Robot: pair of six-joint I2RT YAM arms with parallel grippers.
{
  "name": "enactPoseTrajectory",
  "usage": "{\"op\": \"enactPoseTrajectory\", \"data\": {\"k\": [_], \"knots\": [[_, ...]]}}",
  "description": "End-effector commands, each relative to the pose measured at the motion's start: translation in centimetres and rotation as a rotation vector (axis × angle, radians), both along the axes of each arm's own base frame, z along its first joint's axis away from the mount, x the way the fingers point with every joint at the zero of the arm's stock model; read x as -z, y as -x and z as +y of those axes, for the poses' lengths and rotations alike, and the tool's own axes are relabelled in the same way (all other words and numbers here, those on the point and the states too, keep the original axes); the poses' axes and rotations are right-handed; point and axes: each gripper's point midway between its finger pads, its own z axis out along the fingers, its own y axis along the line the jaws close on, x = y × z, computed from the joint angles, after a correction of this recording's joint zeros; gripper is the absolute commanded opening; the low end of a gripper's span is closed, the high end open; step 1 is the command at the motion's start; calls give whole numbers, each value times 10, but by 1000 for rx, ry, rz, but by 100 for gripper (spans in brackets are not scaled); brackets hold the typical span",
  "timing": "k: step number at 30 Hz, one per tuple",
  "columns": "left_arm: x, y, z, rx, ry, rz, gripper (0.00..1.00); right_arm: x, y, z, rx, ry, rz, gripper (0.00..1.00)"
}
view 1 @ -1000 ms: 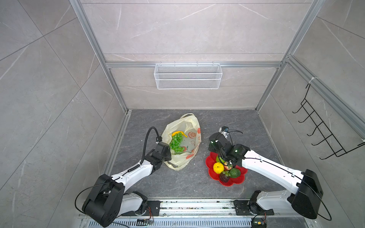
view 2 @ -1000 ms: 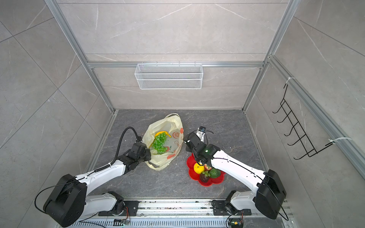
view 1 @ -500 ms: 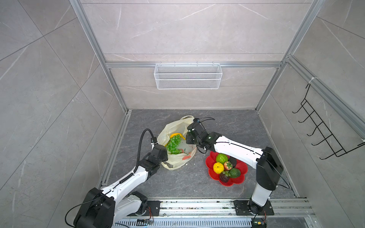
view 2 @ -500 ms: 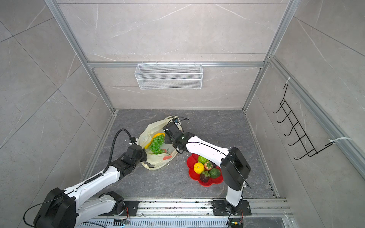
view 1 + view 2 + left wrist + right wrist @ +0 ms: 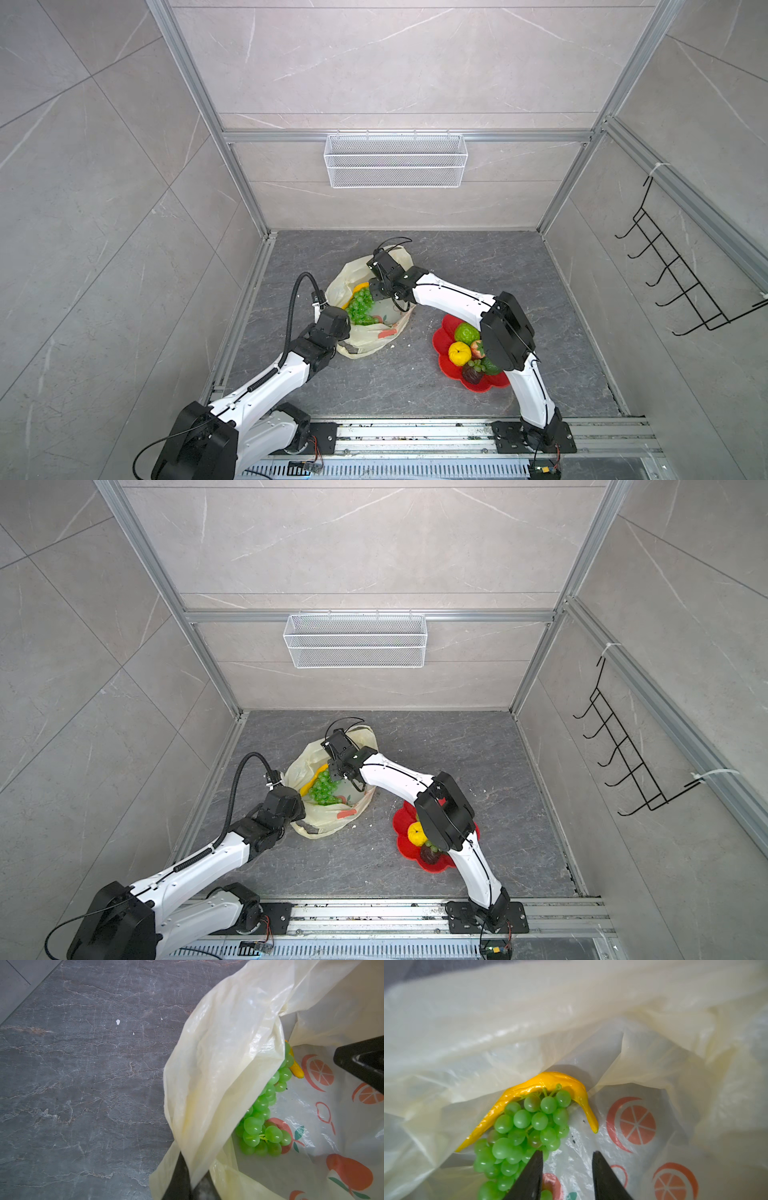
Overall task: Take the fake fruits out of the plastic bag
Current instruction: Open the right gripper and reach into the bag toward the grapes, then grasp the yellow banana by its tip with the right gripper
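Lying on the dark worktop (image 5: 478, 257), the plastic bag (image 5: 365, 340) has its long axis running near-left to far-right in both top views, left of centre, w/ its top film opened up. Left hand (image 5: 188, 1169) is pinched tight on the bag's near-left edge, both black fingers (image 5: 178, 1178) showing, closed on the film, which is pulled up like a tent wall. Right hand (image 5: 567, 1153) is down inside the bag mouth from the far side, fingers apart w/ only printed film btwn them; one fingertip (image 5: 535, 1167) overlaps the edge of the green grape bunch (image 5: 519, 1136) – touching or just in front, can't tell. The bunch (image 5: 360, 308) lies inside the bag, long axis approx near-far, stem end at the far end, tucked under the arch of the yellow banana (image 5: 550, 1082). Banana curves round that stem end, hugging the bunch's far-left side; one tip points out over the orange prints, other tip runs down along the bunch under a fold of film. Already out of the bag: bumpy green fruit (image 5: 466, 333), yellow citrus (image 5: 459, 352), red strawberry (image 5: 478, 349) & a dark brown piece (image 5: 473, 375), piled touching on the red plate (image 5: 442, 357), well apart from the bag on its right, partly hidden by the right arm's elbow (image 5: 505, 332).
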Motion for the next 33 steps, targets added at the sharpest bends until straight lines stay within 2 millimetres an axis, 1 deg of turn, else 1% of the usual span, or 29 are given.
{"op": "enactPoseTrajectory", "data": {"k": [1,2,5,11,20,27,30,33], "knots": [[-1,-4,3,-32,-13,-1,0,15,-10,-10,-56,98,3,41],[0,-5,1,-30,-13,8,0,21,-11,-12,-65,112,10,41],[6,-7,-2,-20,-20,34,0,31,-15,-12,-88,122,22,40],[8,-9,-5,-11,-18,49,0,46,-19,-8,-124,135,49,39],[8,-8,-4,-12,-18,47,0,62,-25,-6,-140,131,84,37],[7,-8,-4,-12,-17,45,0,73,-25,-1,-157,137,106,35],[7,-9,-4,-13,-15,43,0,76,-27,-1,-159,143,110,31],[7,-8,-4,-15,-15,44,0,78,-28,-1,-158,152,111,23]]}}
